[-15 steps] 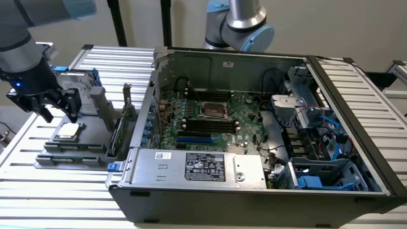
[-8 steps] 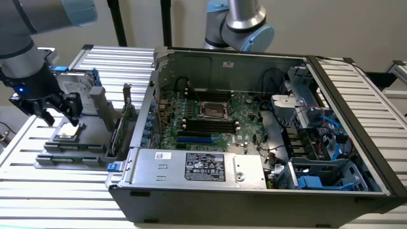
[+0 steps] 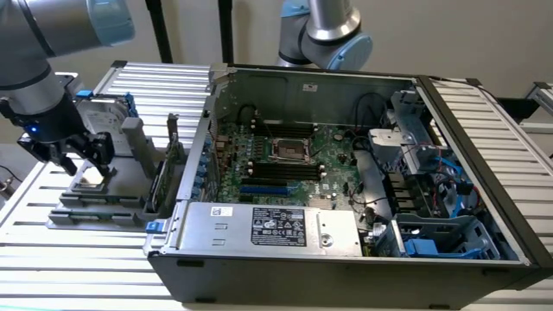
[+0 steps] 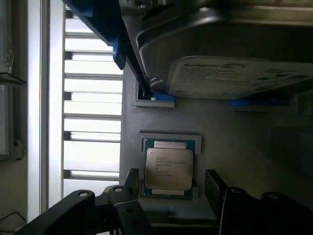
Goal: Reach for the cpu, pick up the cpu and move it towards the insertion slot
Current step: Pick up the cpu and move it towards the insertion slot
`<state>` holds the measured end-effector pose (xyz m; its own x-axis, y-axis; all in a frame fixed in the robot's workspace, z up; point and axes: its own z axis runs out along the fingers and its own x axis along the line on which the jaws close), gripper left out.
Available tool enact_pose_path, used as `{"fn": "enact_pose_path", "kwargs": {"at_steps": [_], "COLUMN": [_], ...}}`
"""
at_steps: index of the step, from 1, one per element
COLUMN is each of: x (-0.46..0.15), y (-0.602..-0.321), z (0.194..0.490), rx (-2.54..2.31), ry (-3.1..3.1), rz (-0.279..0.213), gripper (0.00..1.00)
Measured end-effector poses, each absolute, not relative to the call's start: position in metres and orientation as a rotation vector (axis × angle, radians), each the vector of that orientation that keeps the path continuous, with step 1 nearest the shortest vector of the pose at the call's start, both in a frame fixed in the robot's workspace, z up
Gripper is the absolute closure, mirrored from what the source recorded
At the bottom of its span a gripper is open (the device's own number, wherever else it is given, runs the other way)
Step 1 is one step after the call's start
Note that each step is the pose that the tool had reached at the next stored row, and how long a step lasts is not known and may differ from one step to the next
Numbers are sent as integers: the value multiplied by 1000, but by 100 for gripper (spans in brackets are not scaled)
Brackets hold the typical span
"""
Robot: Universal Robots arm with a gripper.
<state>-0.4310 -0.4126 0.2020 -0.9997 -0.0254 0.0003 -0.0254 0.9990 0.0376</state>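
The cpu (image 4: 168, 168) is a small flat square chip with a silvery top, lying in a recess of the grey holder (image 4: 230, 142). In the exterior view it lies at the left, cpu (image 3: 90, 185), just under my gripper (image 3: 83, 170). My gripper (image 4: 172, 193) hangs right above the chip, open, one dark finger on each side of it, neither touching it. The insertion slot (image 3: 289, 149) is the square silver-framed socket on the green board inside the open computer case, well off to the exterior view's right.
A hard drive with blue rails (image 4: 234, 76) stands in the grey holder right beside the cpu. The holder rests on a slatted metal table (image 3: 78, 253). The black computer case (image 3: 346, 272) lies open, with memory slots, cables and a power supply (image 3: 276, 227) inside. A second arm (image 3: 324, 32) stands behind the case.
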Motion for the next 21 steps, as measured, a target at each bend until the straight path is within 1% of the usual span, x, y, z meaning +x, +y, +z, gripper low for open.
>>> {"fn": "enact_pose_path", "kwargs": {"at_steps": [5,21], "x": [-431,-431], "y": [-412,-408], "z": [196,190], "rx": [39,26], "ry": [-3140,-3140], "rz": [-59,-59], "gripper": [35,35]}}
